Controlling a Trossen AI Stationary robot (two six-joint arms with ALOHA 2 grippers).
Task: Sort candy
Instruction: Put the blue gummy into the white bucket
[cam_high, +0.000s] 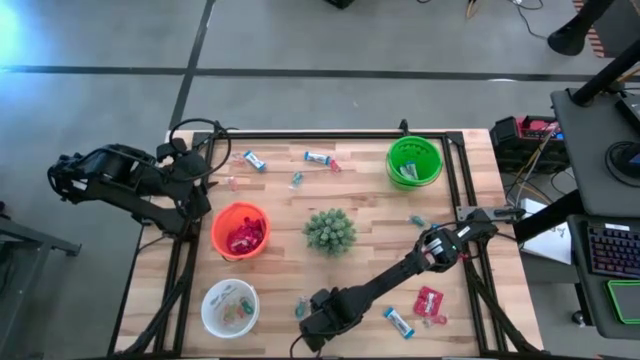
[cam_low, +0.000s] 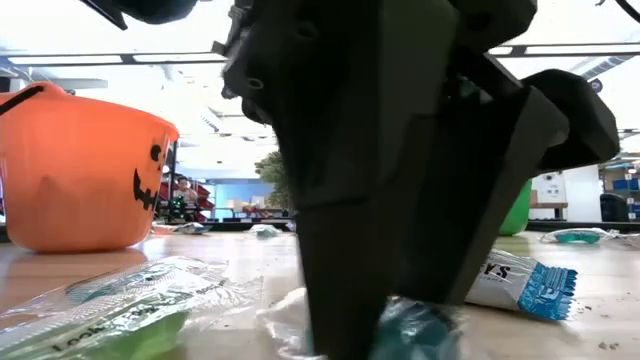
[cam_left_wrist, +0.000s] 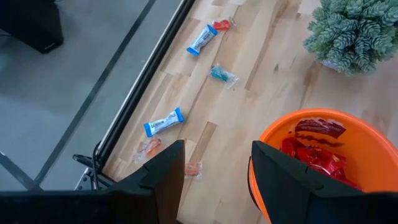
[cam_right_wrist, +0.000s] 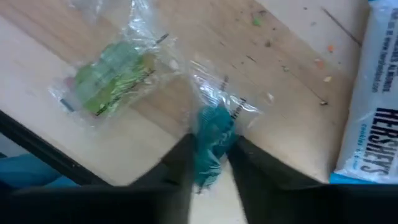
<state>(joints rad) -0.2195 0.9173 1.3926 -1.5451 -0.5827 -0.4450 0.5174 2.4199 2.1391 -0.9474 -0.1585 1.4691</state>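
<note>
My right gripper (cam_right_wrist: 211, 171) reaches down to the table near its front edge (cam_high: 312, 325) and is shut on a small teal candy (cam_right_wrist: 214, 143) in a clear wrapper. A green candy (cam_right_wrist: 115, 74) in a clear wrapper and a blue-and-white bar (cam_right_wrist: 373, 124) lie on the wood close by. My left gripper (cam_left_wrist: 214, 171) hovers open with nothing between its fingers, above the table's left side beside the orange bowl (cam_high: 216, 228), which holds red packets (cam_left_wrist: 314, 146). My right gripper pinches the teal candy's body (cam_right_wrist: 210, 155) between its two fingers (cam_right_wrist: 177, 165), one on each side. The fingers come from above, pointing steeply down. The candy lies on the table (cam_low: 425, 330), its clear wrapper end (cam_right_wrist: 233, 99) spread on the wood beyond the fingertips.
A spiky green plant (cam_high: 330, 230) stands mid-table. A white bowl (cam_high: 207, 305) sits front left, a green bowl (cam_high: 392, 160) far right. Loose bars (cam_high: 253, 160) (cam_high: 318, 157) lie along the far edge; a red packet (cam_high: 428, 300) and a bar (cam_high: 398, 320) lie front right.
</note>
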